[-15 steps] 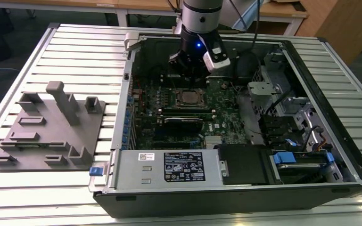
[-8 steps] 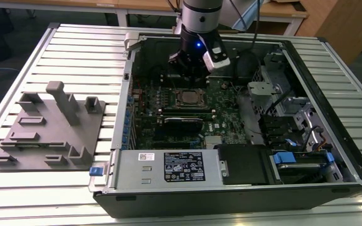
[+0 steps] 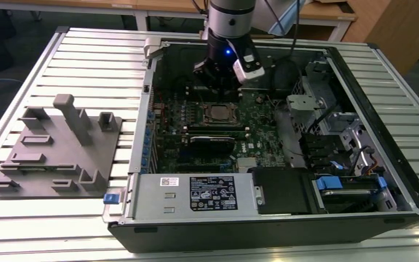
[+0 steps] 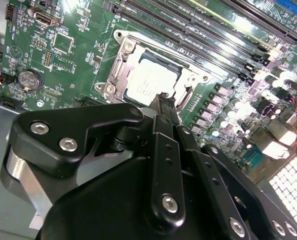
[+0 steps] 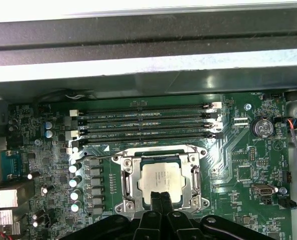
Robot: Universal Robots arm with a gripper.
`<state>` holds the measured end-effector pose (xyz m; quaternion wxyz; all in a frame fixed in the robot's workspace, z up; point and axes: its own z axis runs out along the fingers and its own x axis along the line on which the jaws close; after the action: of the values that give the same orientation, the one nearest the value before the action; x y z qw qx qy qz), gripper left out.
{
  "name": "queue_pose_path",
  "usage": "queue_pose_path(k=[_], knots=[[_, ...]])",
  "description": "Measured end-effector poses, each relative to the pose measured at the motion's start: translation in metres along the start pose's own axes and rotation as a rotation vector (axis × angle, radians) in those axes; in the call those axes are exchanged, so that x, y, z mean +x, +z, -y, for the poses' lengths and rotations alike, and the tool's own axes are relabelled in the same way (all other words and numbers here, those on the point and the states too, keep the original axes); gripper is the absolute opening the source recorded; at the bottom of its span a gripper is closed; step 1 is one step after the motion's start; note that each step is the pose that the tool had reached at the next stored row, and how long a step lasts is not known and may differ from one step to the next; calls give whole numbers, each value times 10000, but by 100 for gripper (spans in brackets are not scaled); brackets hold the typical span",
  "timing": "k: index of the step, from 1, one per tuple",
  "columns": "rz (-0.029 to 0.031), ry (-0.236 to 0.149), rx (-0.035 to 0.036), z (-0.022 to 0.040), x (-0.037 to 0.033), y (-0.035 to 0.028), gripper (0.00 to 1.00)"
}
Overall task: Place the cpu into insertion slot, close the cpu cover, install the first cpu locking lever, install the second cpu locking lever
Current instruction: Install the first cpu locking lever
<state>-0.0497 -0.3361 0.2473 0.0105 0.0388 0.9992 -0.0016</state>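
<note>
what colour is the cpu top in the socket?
Dull silver-grey metal with faint dark print; the cpu shows best in the first wrist view.

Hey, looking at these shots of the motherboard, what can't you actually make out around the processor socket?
1. First wrist view: the gripper covers the cpu cover's edge nearest it, so latching there is hidden.
2. Second wrist view: the shut fingers hide part of the cpu; they pinch nothing.
3. Exterior view: the arm blocks the fingertips, and the insertion slot is too small to show its latching.
</note>
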Motion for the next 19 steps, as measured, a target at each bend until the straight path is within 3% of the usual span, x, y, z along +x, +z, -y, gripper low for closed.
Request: queue_pose_path(k=[11,13,19], knots=[[0,0,0,3,37,0,11],[0,0,0,6,80,-1,11],[0,0,0,6,81,-1,11]])
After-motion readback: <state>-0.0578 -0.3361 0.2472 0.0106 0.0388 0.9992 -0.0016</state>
